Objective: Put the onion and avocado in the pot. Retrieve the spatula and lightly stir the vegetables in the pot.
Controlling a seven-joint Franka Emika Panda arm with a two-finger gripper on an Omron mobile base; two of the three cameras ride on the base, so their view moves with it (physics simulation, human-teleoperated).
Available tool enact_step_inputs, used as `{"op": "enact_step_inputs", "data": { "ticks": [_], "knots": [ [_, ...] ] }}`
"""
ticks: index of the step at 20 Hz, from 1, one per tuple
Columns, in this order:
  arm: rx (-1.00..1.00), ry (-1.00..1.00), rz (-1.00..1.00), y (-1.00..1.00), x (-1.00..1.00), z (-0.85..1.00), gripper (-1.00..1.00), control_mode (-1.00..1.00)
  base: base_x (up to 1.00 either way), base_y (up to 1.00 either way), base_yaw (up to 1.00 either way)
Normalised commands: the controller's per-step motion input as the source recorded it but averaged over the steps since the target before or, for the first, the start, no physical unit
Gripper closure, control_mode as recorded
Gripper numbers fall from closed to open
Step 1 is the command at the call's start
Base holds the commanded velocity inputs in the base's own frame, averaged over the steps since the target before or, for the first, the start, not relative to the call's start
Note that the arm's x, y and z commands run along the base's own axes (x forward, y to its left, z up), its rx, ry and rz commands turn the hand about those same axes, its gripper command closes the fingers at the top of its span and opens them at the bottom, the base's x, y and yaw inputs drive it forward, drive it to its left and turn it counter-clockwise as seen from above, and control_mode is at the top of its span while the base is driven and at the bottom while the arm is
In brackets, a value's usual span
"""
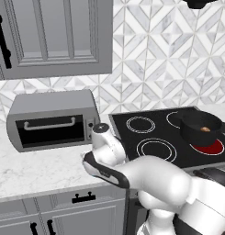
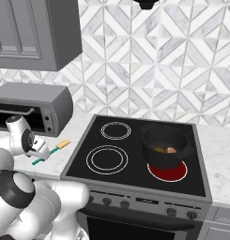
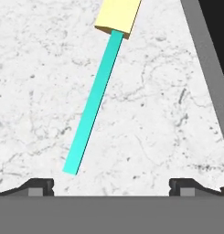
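Spatula pickup pending: slim teal-green-handled spatula with a pale tan flat blade (image 3: pixel 102 87) lies flat on the white marble counter (image 3: pixel 35 91), near its front edge beside the black glass cooktop (image 2: pixel 135 154).

We find the two-finger gripper (image 3: pixel 111 185) poised above the handle's free end with its jaws spread wide and holding nothing; the handle runs off-centre, closer to one fingertip than the other. We judge that the round black low-walled pot (image 2: pixel 165 146) on the glowing red ring already holds the small orange-brown onion (image 2: pixel 171 150) and something darker beside it, likely the avocado, so fetching the spatula is the step in hand. To do it well, we advise centring the jaws across the handle, squaring them to its line, descending until the fingertips straddle it, then closing firmly before lifting.
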Motion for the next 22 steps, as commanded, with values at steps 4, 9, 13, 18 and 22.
{"op": "enact_step_inputs", "data": {
  "ticks": [4,9,13,18,22],
  "knots": [
    [0.00,0.01,-0.03,0.05,0.08,-0.28,-1.00,-1.00,0.00,0.00,0.00],
    [0.00,0.00,-0.03,0.08,0.13,-0.24,-1.00,-1.00,0.00,0.00,0.00],
    [0.00,0.00,-0.02,0.22,0.16,-0.21,-1.00,-1.00,0.00,0.00,0.00],
    [0.00,0.00,0.00,0.15,0.05,-0.21,-1.00,-1.00,0.00,0.00,0.00],
    [0.00,0.00,0.00,0.12,0.14,-0.20,-1.00,-1.00,0.00,0.00,0.00]
  ]
}}
